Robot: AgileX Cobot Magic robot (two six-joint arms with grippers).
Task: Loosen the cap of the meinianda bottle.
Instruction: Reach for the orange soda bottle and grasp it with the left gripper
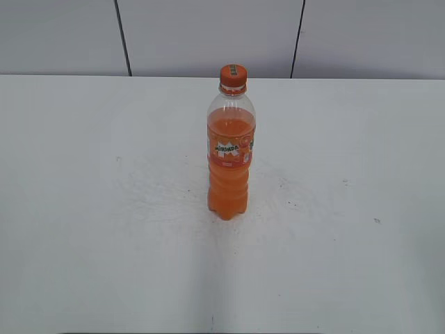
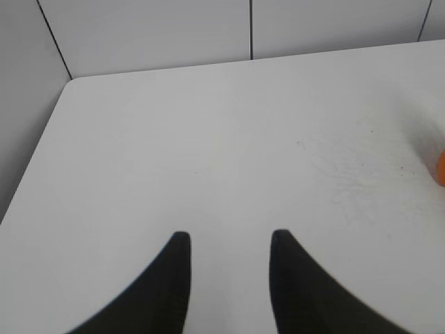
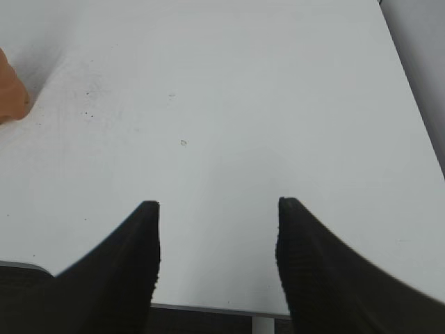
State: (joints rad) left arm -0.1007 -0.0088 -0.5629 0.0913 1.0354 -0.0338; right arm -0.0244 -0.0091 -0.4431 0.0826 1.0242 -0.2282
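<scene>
The meinianda bottle [image 1: 231, 149] stands upright in the middle of the white table [image 1: 104, 209], full of orange liquid, with its orange cap [image 1: 233, 74] on top. Neither gripper shows in the exterior view. In the left wrist view my left gripper [image 2: 229, 240] is open and empty over the table; a sliver of the bottle [image 2: 440, 167] shows at the right edge. In the right wrist view my right gripper [image 3: 217, 207] is open and empty near the table's front edge; part of the bottle [image 3: 10, 90] shows at the far left.
A grey panelled wall [image 1: 208, 35] runs behind the table. The table's left edge and far left corner [image 2: 66, 87] show in the left wrist view, its right edge [image 3: 410, 104] and front edge in the right wrist view.
</scene>
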